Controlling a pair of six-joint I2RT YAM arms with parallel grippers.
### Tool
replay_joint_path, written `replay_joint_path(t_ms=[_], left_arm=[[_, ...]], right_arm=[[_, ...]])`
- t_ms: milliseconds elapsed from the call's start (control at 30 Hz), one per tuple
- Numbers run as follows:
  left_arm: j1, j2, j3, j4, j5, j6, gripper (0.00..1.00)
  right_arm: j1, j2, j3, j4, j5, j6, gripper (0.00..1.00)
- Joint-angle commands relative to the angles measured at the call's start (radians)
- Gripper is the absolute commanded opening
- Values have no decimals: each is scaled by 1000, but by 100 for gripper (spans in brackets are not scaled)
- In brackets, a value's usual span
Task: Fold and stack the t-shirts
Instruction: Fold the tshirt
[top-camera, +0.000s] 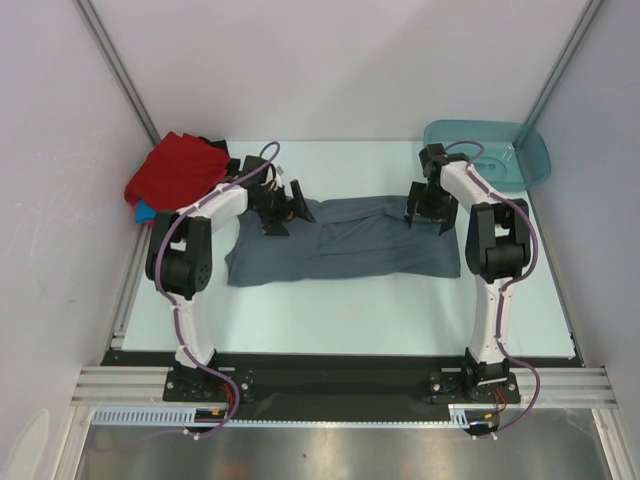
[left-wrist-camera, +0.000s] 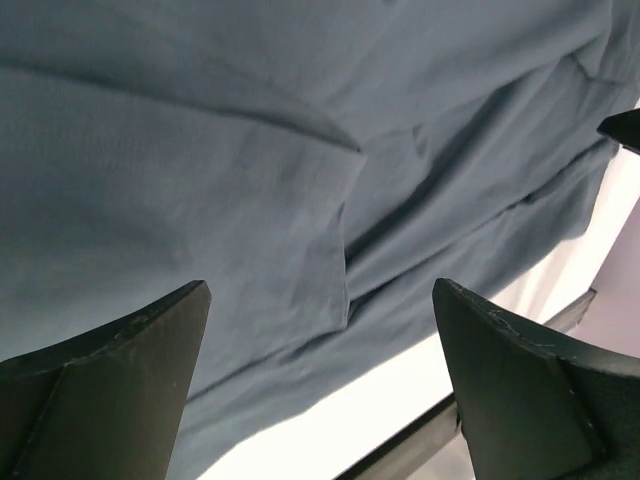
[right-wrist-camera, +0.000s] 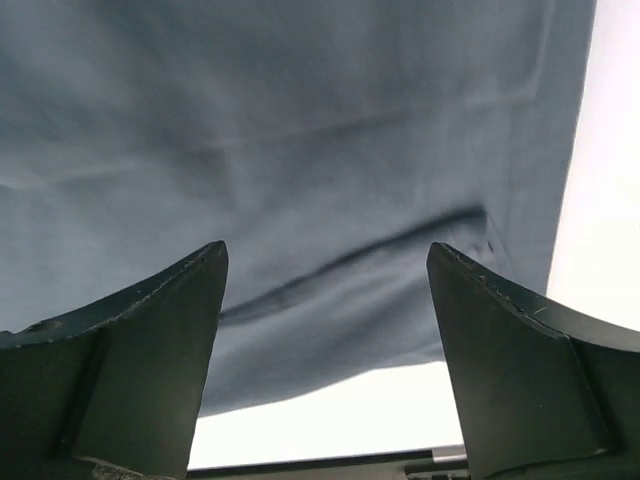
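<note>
— At the centre of the bench (top-camera: 350, 310), how is the grey-blue t-shirt (top-camera: 350, 250) lying?
— It is lying flat, stretching from 9 o'clock to 3 o'clock. The left arm (top-camera: 215, 205) is hanging over its 9 o'clock end, the right arm (top-camera: 482, 200) over its 3 o'clock end.
— And the jaws?
— Both pairs are standing open, gripping nothing. A red t-shirt (top-camera: 178, 168) is sitting at 10 o'clock, a teal tub (top-camera: 500, 150) at 2 o'clock.

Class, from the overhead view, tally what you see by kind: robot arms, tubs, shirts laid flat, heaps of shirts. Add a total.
Arms: 2, left arm and right arm
Tub: 1
Grey shirt, laid flat: 1
Heap of shirts, red on top: 1
Total: 5
</note>
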Motion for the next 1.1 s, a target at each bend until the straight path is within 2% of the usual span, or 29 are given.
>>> replay_joint_path(t_ms=[0, 167, 300, 600, 933, 1067], left_arm=[[-11, 19, 54, 45, -52, -41, 100], [-14, 33, 56, 1, -166, -55, 100], [-14, 52, 66, -82, -271, -46, 100], [-14, 135, 154, -130, -348, 5, 100], [-14, 289, 428, -265, -418, 118, 100], [-12, 313, 474, -292, -427, 150, 100]], right_arm=[[8, 25, 113, -1, -13, -31, 86], [15, 88, 182, -29, 1, -61, 87], [20, 132, 165, -33, -5, -77, 87], [34, 155, 73, -36, -69, -69, 87], [78, -1, -247, -26, -63, 1, 87], [89, -64, -365, -38, -60, 34, 88]])
